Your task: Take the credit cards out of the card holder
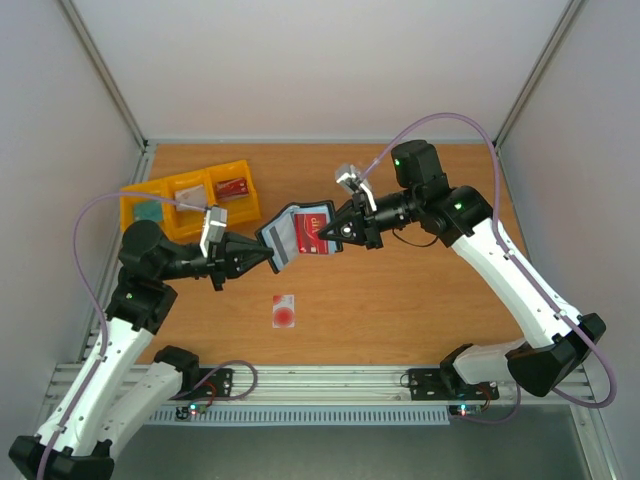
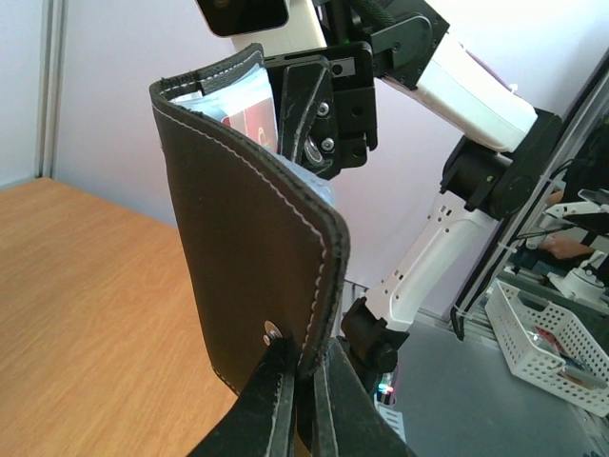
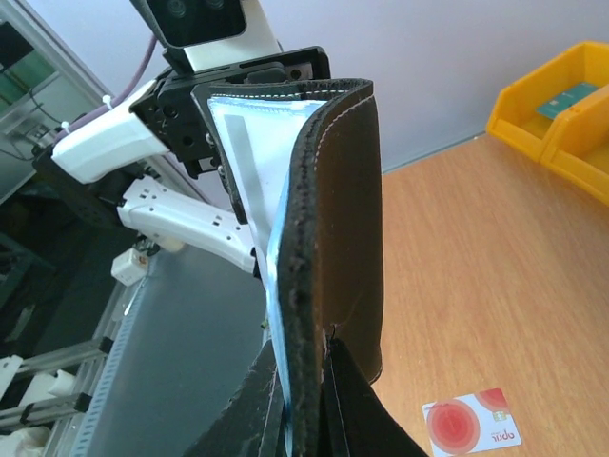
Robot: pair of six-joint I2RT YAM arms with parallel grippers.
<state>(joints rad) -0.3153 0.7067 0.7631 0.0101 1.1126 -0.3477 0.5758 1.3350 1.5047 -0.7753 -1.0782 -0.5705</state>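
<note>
The black card holder (image 1: 287, 240) hangs open above the table between both grippers, its grey-blue inside facing up. A dark red card (image 1: 315, 235) sits in its right half. My left gripper (image 1: 268, 257) is shut on the holder's left flap; the left wrist view shows its fingers (image 2: 276, 400) clamping the black outer side (image 2: 238, 248) beside a snap. My right gripper (image 1: 327, 236) is shut on the right flap's edge (image 3: 338, 219), one finger inside and one outside. The white card with a red circle (image 1: 285, 311) lies on the table and also shows in the right wrist view (image 3: 473, 426). The third card is hidden.
Yellow bins (image 1: 190, 198) holding teal, whitish and red cards stand at the back left and also show in the right wrist view (image 3: 561, 114). The wooden table (image 1: 430, 310) is walled on three sides. A white basket (image 2: 547, 347) sits off the table.
</note>
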